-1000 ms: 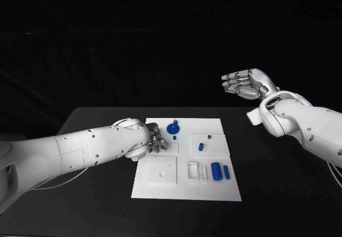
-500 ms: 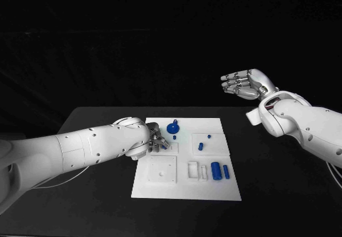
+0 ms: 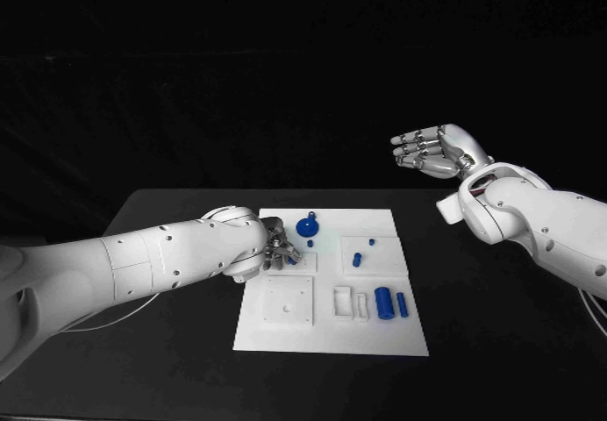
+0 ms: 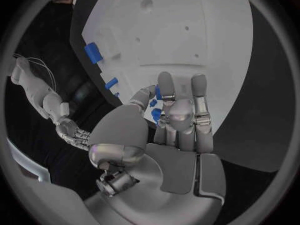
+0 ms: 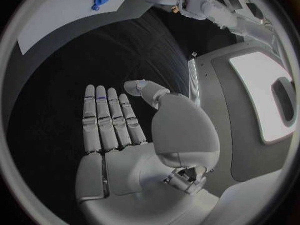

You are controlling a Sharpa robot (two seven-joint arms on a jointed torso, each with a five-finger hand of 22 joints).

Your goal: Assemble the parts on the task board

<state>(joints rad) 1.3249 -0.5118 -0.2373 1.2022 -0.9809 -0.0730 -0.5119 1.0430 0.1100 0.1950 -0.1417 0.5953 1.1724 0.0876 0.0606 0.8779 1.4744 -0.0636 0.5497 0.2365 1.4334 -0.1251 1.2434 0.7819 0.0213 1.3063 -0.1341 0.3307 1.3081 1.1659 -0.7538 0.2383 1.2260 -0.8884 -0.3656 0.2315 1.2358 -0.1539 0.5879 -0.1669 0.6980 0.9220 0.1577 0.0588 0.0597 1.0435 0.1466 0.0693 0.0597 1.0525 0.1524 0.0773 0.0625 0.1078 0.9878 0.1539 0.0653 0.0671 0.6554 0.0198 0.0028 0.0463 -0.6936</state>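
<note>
On the black worktop [image 3: 165, 351] in the head view lies the white task board [image 3: 332, 342], blue parts spread over it: a round part [image 3: 308, 228] at the far end, a cylinder [image 3: 383, 303] nearer. The left robot hand [image 3: 278, 251] rests low over the board's left side. The right robot hand [image 3: 430, 149] hangs high, well apart.

In the left wrist view, the left robot hand [image 4: 178, 120] pinches a small blue part [image 4: 156, 114] in its fingertips.

In the right wrist view, the right robot hand [image 5: 125, 130] lies flat, fingers straight, holding nothing.
</note>
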